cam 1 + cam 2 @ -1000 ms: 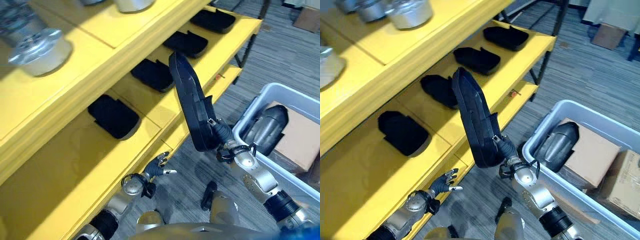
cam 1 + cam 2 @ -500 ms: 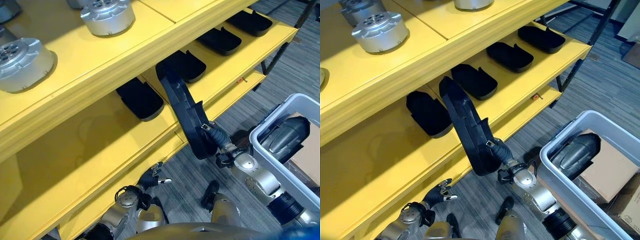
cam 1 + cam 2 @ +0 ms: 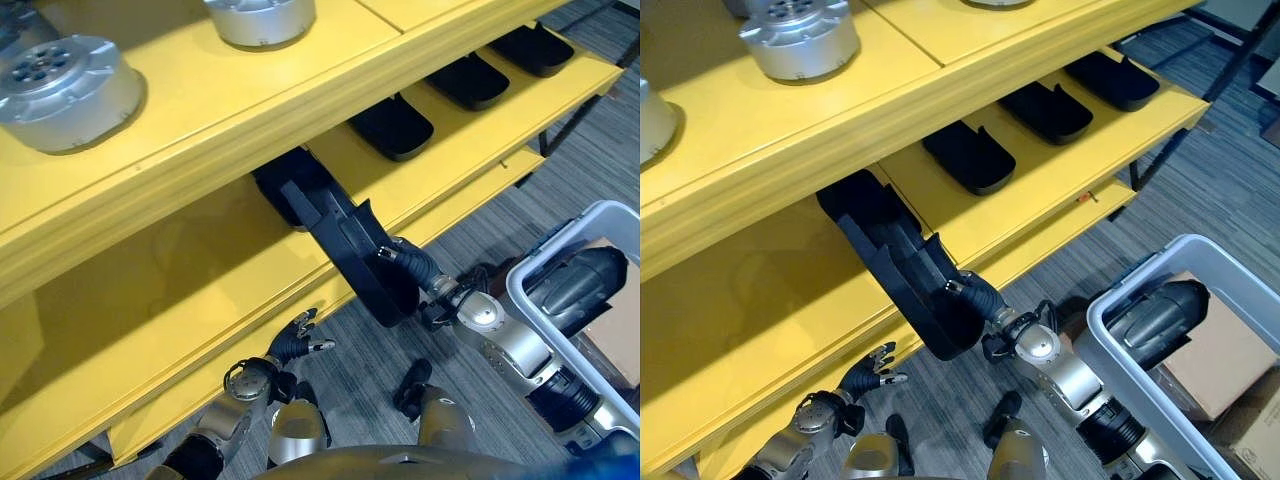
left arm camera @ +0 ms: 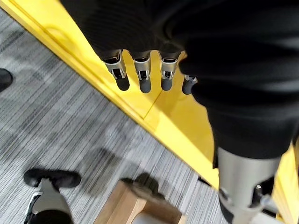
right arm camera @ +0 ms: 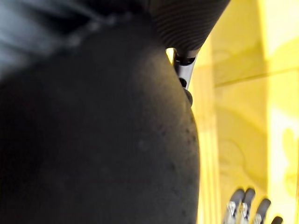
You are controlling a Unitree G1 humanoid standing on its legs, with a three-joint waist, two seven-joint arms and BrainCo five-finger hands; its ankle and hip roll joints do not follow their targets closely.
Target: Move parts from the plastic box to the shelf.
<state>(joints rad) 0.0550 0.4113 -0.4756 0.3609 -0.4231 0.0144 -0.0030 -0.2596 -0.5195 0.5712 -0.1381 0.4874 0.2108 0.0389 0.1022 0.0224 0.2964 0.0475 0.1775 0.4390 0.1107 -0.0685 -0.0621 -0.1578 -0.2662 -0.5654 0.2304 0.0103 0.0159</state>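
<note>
My right hand (image 3: 412, 268) is shut on the near end of a long black shell-shaped part (image 3: 340, 240). The part slants away from me, and its far end reaches in under the upper board onto the yellow shelf's middle board (image 3: 235, 270). It lies close to another black part (image 3: 283, 183) there; I cannot tell whether they touch. In the right wrist view the black part (image 5: 98, 140) sits right against the hand. My left hand (image 3: 293, 343) hangs open low by the shelf's front edge, with straight fingers (image 4: 142, 77). The grey plastic box (image 3: 1145, 275) stands on the floor at the right.
Three more black parts (image 3: 392, 125) lie in a row further along the middle board. Silver round parts (image 3: 65, 90) stand on the upper board. In the box lie a dark grey rounded part (image 3: 1155, 315) and a cardboard box (image 3: 1225, 350). Grey carpet runs between shelf and box.
The camera has shifted. My right hand has tipped the black part down from nearly upright and pushed its far end in under the upper board. The left hand stays low.
</note>
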